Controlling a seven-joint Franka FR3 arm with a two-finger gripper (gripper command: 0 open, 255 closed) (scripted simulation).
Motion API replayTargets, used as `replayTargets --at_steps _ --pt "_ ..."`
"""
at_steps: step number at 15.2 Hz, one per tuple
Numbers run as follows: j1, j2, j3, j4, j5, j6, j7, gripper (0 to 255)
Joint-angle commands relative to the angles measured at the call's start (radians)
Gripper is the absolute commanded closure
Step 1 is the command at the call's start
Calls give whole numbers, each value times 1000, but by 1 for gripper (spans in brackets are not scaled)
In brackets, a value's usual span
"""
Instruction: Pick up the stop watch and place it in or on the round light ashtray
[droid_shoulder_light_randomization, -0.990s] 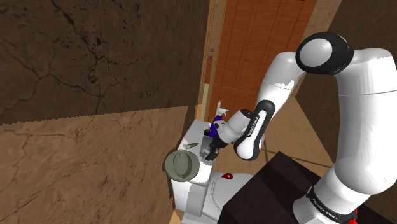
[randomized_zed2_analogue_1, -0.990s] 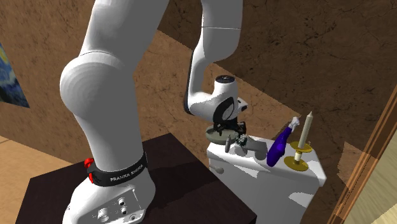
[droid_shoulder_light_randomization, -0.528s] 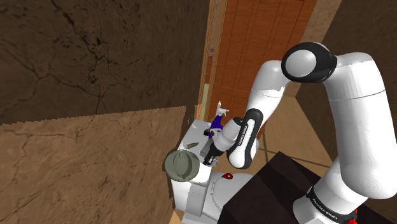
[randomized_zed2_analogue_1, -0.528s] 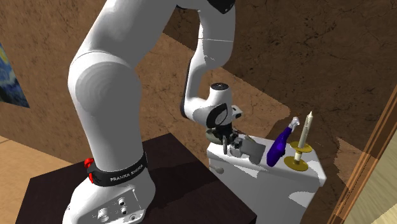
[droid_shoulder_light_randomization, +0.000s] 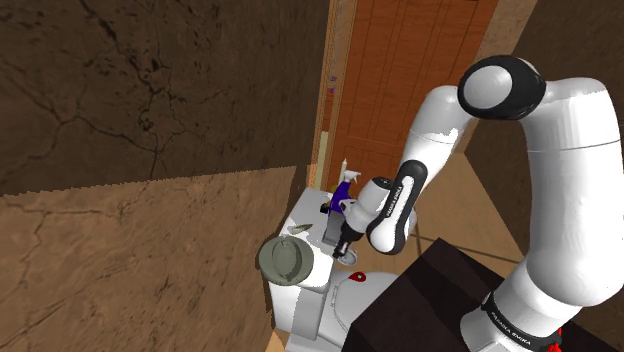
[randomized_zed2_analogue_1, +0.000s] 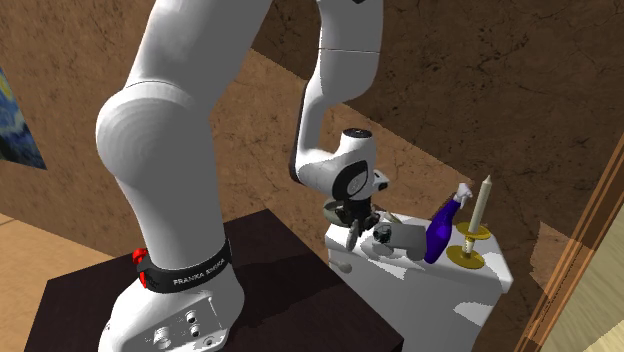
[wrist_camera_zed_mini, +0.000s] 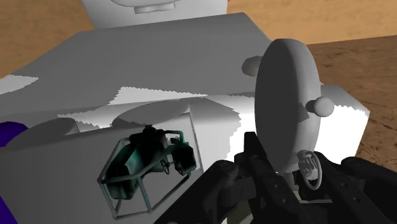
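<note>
The stop watch is a plain grey disc with a small ring at its stem. It stands on edge between my gripper's black fingers, which are shut on its stem end. In the shoulder view the gripper hangs over the near edge of a white tank top, with the stop watch showing pale below it. The round ashtray, grey-olive here, sits at the top's corner, toward the shoulder view's left of the gripper. In the second exterior view the gripper partly hides the ashtray.
Beside the gripper on the white top lies a grey box with a dark gadget pictured on it. Farther along stand a purple spray bottle and a candle on a gold holder. A wooden door rises behind, and the dark stand lies below.
The fingers have gone from open to shut on the stop watch. After dipping low over the top, the arm has come back up and toward the shoulder view's right with it.
</note>
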Motion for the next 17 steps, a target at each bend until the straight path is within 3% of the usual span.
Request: replayTargets --at_steps 1,9,16,17 --pt "-27 -34 18 -12 -8 -47 3 255" --pt "-142 -173 131 -62 -22 -146 17 255" --pt "-329 -287 327 -94 7 -245 -1 255" --pt "-262 -275 288 -69 6 -250 27 255"
